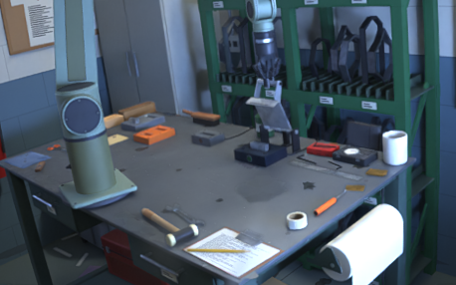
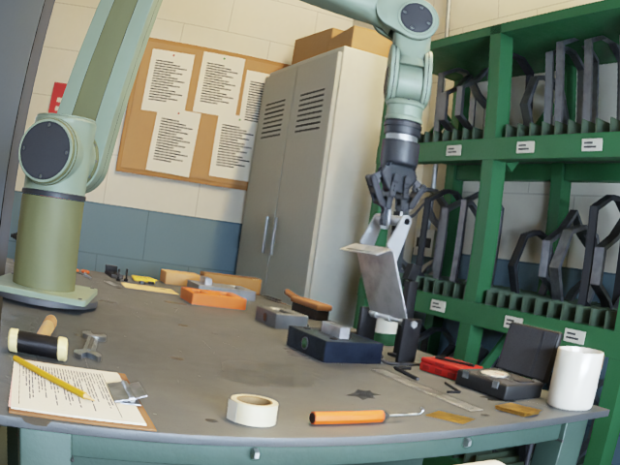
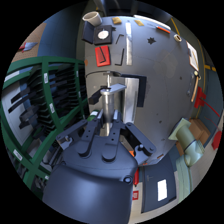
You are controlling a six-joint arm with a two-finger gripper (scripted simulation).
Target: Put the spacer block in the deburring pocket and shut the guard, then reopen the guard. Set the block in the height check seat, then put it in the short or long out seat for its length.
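Observation:
The guard's handle (image 3: pixel 108 106) is a metal bar atop the grey guard plate (image 2: pixel 381 280) (image 1: pixel 271 116), which stands raised and tilted over the dark deburring fixture (image 2: pixel 334 345) (image 1: pixel 261 153). The grey spacer block (image 2: pixel 335 330) (image 1: pixel 259 145) sits in the fixture's pocket beneath the plate. Further left on the bench lie a small grey seat (image 1: pixel 207 137), an orange seat (image 1: pixel 154 134) and a grey seat (image 1: pixel 143 121). My gripper (image 2: pixel 393 219) (image 1: pixel 268 82) (image 3: pixel 108 118) is high above the fixture at the top of the guard and is closed around the guard handle.
The green rack (image 1: pixel 348 74) of black frames stands right behind the fixture. A red case (image 1: pixel 322 148), a gauge case (image 1: pixel 354 155), a steel rule and a white mug (image 1: pixel 395 147) lie to the right. A brush (image 1: pixel 201 117) and wood blocks sit at the back.

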